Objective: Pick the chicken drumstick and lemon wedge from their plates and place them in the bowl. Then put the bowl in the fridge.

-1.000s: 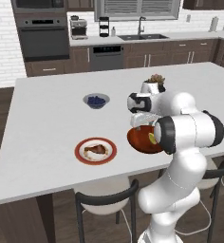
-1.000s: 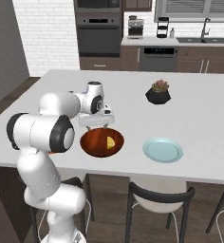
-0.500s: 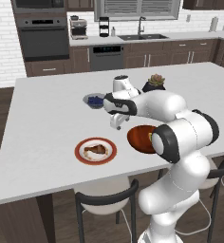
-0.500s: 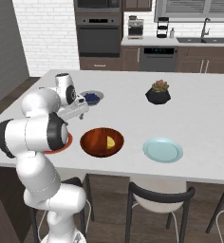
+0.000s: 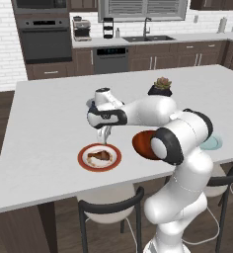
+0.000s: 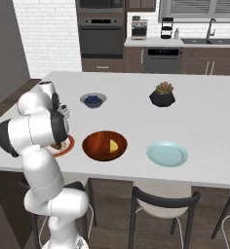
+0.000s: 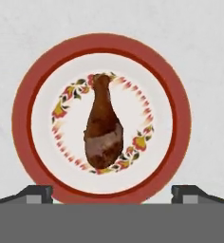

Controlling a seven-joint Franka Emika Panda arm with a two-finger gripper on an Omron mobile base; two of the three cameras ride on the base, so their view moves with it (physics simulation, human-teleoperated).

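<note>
- Hand (image 5: 105, 140): above the red-rimmed plate (image 5: 83, 154), pointing down, fingers spread wide, holding nothing.
- Chicken drumstick (image 7: 103, 124): lying at the plate's centre, between the two fingertips (image 7: 34, 194) in the hand view.
- Lemon wedge (image 6: 114, 145): inside the wooden bowl (image 6: 97, 146), toward its right side.
- Bowl: on the desk (image 6: 209, 112), between the red-rimmed plate and the light-blue plate (image 6: 167, 153).
- Potted plant (image 6: 162, 94), bowl of blueberries (image 6: 93, 100): farther back on the desk.

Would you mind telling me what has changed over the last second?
The arm swung its tool from above the bowl leftward to hover over the red-rimmed plate, open and empty. The lemon wedge stayed in the bowl, the chicken drumstick on its plate.
</note>
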